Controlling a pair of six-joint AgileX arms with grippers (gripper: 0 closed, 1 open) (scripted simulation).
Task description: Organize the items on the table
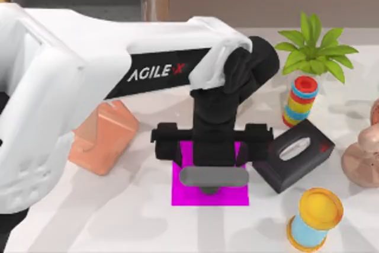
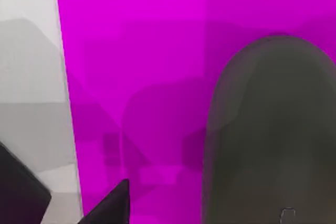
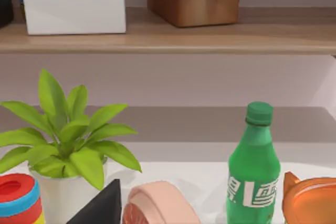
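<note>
Our left pincer point(image 1: 208, 189) hovers low over the grey mouse point(image 1: 213, 176) (on the magenta mat point(image 1: 183, 191), mid-table point(image 1: 118, 217)); we cannot tell its opening. The orange cup point(image 1: 314, 217) stands on the right.

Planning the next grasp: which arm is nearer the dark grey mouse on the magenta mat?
Left. The left gripper hangs directly over the mouse on the magenta mat. The right arm's wrist view faces the plant on the table's right side.

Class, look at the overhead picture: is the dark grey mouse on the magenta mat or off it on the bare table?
On it. The mouse lies on the magenta mat, with mat showing around it, under the left end effector. The left wrist view agrees.
</note>
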